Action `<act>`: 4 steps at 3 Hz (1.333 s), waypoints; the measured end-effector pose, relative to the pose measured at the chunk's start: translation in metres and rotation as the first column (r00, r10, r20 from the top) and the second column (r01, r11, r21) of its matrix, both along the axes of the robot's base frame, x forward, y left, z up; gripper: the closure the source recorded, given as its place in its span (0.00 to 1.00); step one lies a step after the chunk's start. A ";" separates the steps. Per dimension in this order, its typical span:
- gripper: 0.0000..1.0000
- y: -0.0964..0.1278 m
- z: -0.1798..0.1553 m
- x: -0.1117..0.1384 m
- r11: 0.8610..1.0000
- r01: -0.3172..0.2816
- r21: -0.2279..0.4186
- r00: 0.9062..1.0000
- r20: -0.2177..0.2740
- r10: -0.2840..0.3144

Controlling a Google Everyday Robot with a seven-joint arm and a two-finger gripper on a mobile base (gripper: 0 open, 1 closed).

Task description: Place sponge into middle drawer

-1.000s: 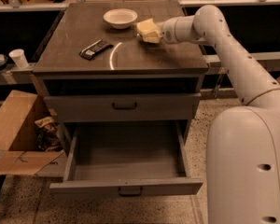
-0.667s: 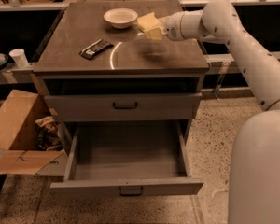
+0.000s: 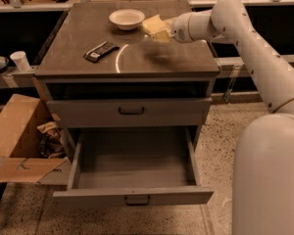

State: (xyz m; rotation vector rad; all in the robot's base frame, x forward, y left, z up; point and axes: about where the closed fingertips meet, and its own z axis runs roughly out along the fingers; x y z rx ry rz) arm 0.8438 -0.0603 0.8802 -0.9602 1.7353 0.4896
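The pale yellow sponge [image 3: 155,27] is held in my gripper [image 3: 164,31], which is shut on it from the right. The sponge hangs a little above the dark cabinet top [image 3: 176,58], just right of the white bowl, and casts a shadow below. The middle drawer [image 3: 132,196] is pulled wide open at the bottom of the cabinet. Its grey tray holds nothing and its small bar handle faces me. It lies well below and in front of the gripper.
A white bowl [image 3: 126,18] and a flat black wrapped bar [image 3: 101,51] lie on the cabinet top. The upper drawer [image 3: 131,111] is shut. An open cardboard box [image 3: 17,136] stands left of the cabinet, with a white cup [image 3: 20,60] behind it. My white arm fills the right side.
The gripper has lifted the sponge off the cabinet top and shifted it slightly toward the bowl. The arm's elbow has risen. The drawer has not moved.
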 end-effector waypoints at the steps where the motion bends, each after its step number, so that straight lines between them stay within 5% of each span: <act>1: 1.00 0.004 0.005 -0.035 0.991 -0.124 -0.042 0.992 0.000 0.124; 2: 1.00 0.011 0.002 -0.104 0.949 -0.290 -0.123 0.955 0.029 0.295; 3: 1.00 0.012 -0.021 -0.170 0.895 -0.407 -0.181 0.910 0.004 0.414; 4: 1.00 0.015 -0.055 -0.221 0.841 -0.513 -0.171 0.858 -0.062 0.510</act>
